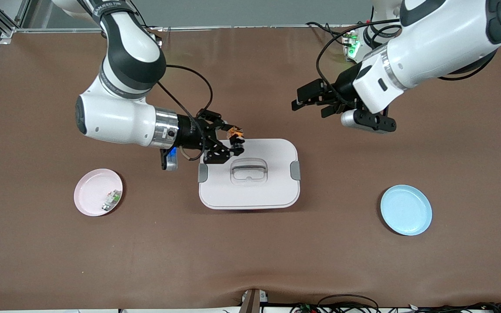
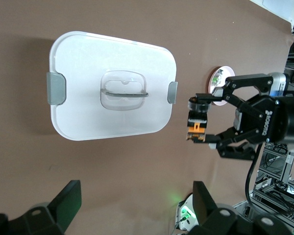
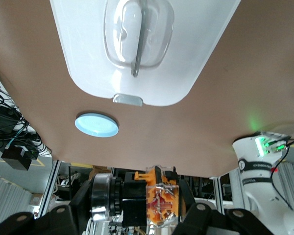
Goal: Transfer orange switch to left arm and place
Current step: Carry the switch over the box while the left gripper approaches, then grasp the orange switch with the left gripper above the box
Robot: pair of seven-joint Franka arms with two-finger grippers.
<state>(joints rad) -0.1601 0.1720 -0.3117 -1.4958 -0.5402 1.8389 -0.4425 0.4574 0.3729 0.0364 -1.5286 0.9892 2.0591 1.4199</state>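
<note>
The orange switch (image 1: 235, 133) is a small black cylinder with an orange block. My right gripper (image 1: 236, 140) is shut on it in the air, over the edge of the white box (image 1: 272, 191) on the robots' side. The right wrist view shows the switch (image 3: 159, 198) between the right gripper's (image 3: 132, 208) fingers, with the box lid (image 3: 196, 54) below. My left gripper (image 1: 299, 99) is open and empty, in the air over bare table toward the left arm's end. In the left wrist view its own jaws (image 2: 134, 205) stand wide apart, facing the switch (image 2: 198, 125) and the box (image 2: 78, 112).
A pink plate (image 1: 90, 191) holding a small white-and-green component (image 1: 111, 200) lies toward the right arm's end. A blue plate (image 1: 405, 210) lies toward the left arm's end and shows in the right wrist view (image 3: 96, 124). The box has grey clasps and a handle (image 1: 248, 167).
</note>
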